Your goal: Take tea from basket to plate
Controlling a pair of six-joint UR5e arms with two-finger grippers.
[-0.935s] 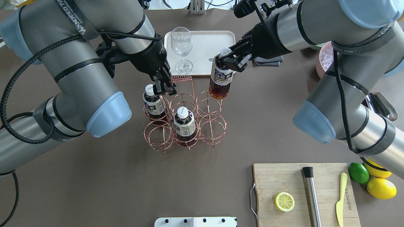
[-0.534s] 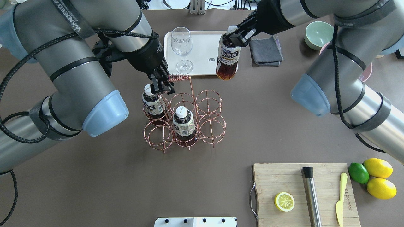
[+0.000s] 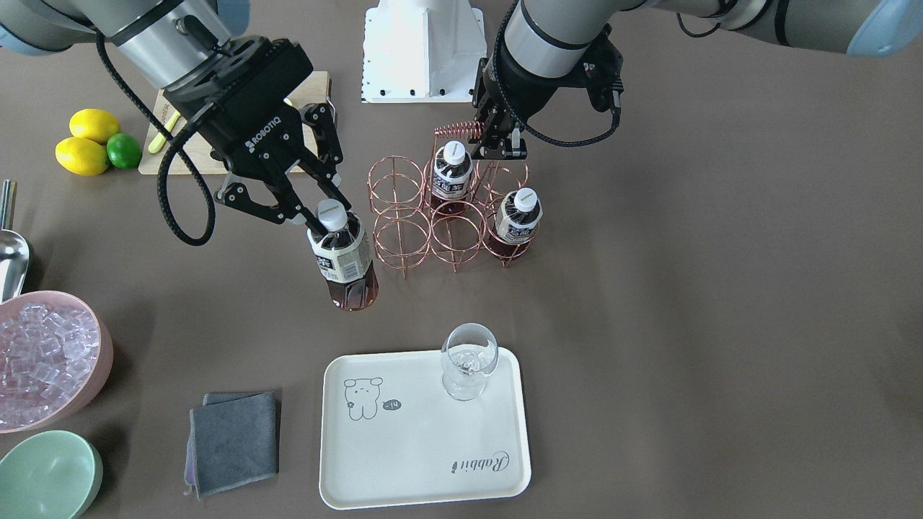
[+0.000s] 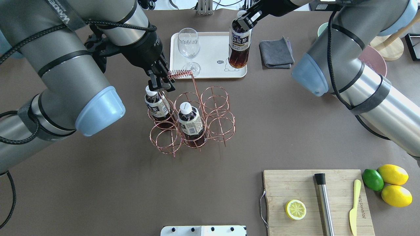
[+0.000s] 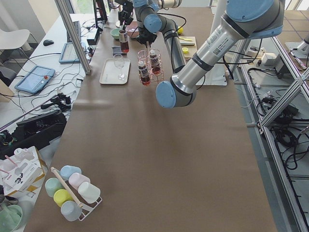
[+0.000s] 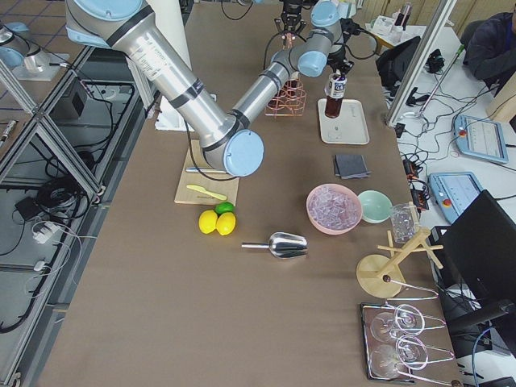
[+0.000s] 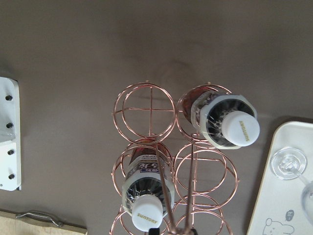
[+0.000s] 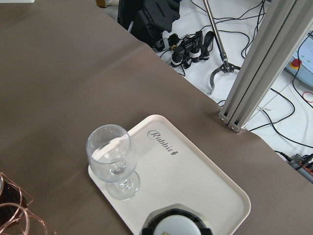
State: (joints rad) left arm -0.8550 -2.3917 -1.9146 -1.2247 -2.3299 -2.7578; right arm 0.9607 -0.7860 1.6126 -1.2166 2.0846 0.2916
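My right gripper (image 4: 243, 20) (image 3: 328, 215) is shut on the neck of one tea bottle (image 4: 239, 44) (image 3: 343, 261) and holds it upright in the air between the basket and the plate. Its cap shows at the bottom of the right wrist view (image 8: 176, 226), over the plate's near end. The copper wire basket (image 4: 216, 109) (image 3: 396, 205) (image 7: 151, 108) holds two more tea bottles (image 4: 157, 106) (image 4: 191, 123). My left gripper (image 4: 160, 85) (image 3: 497, 148) is shut on the basket's wire handle. The cream plate (image 4: 210, 49) (image 3: 425, 432) (image 8: 195, 171) lies beyond the basket.
A wine glass (image 4: 188, 42) (image 3: 469, 360) stands on the plate's left part. A grey cloth (image 4: 276, 52) lies right of the plate. A pink bowl of ice (image 3: 43, 360) and a green bowl (image 3: 47, 476) stand farther right. A cutting board (image 4: 338, 183) lies at front right.
My right gripper has carried the tea bottle away from the basket toward the plate. My left gripper stays on the handle, which has shifted a little left and back.
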